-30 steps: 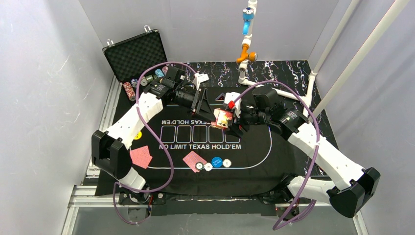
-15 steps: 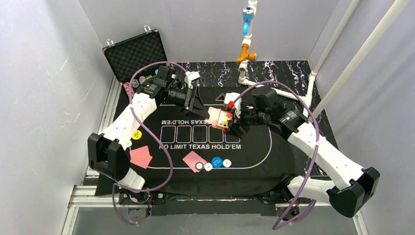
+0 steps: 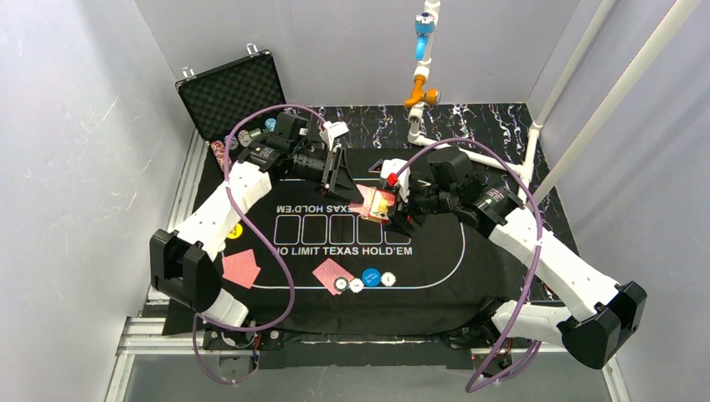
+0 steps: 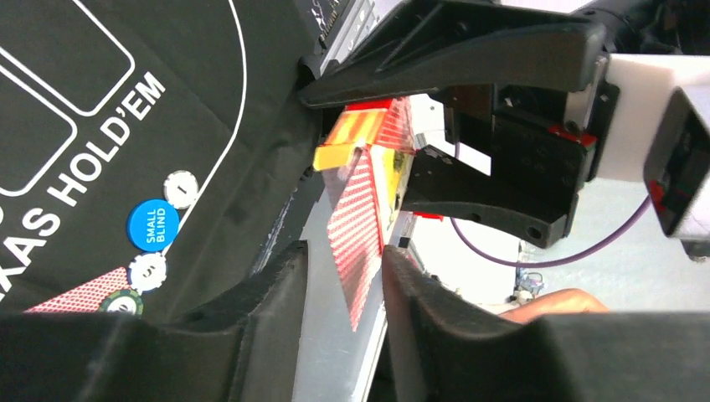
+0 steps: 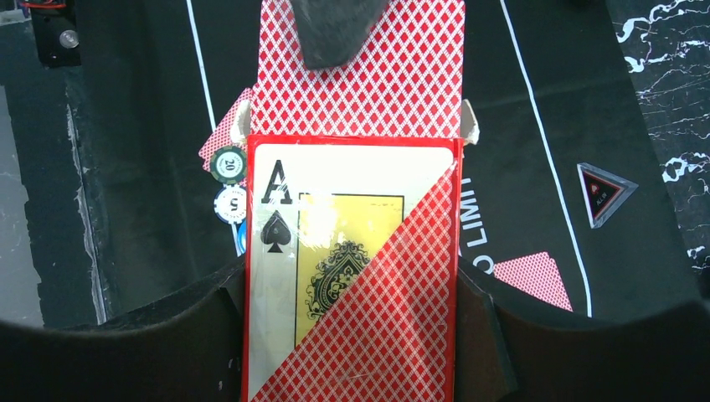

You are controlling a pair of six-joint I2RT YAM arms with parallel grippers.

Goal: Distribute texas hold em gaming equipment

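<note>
1. Top view: the left arm rises from its base along the left side of the mat (image 3: 435,260), bends at the elbow and reaches inward. The left gripper (image 3: 345,177) points toward the table's middle.
2. The right arm mirrors it from the right base, its forearm angled inward. The right gripper (image 3: 389,205) is clamped on the deck (image 3: 382,199), held above the mat's far half.
3. One card (image 3: 365,193) sticks out of the deck toward the left gripper.
4. On the mat's near edge lie two red-backed cards (image 3: 241,268), a blue button (image 3: 371,276) and a white button (image 3: 388,279). Poker chips (image 3: 222,152) sit beside the open case (image 3: 230,92).
5. Left wrist view: the left gripper (image 4: 345,255) has its jaws partly apart. The card (image 4: 358,234) stands slanted between them, touching one finger, with light showing beside the other. Whether it is actually pinched cannot be told.
6. Opposite, the right gripper (image 4: 368,126) closes from above and below on the deck (image 4: 360,155).
7. Right wrist view: the right gripper (image 5: 352,318) squeezes the deck (image 5: 335,251) by its long sides, ace of spades facing the camera.
8. The card (image 5: 402,75) projects from the open end, a dark left fingertip (image 5: 335,33) lying over its back.
</note>
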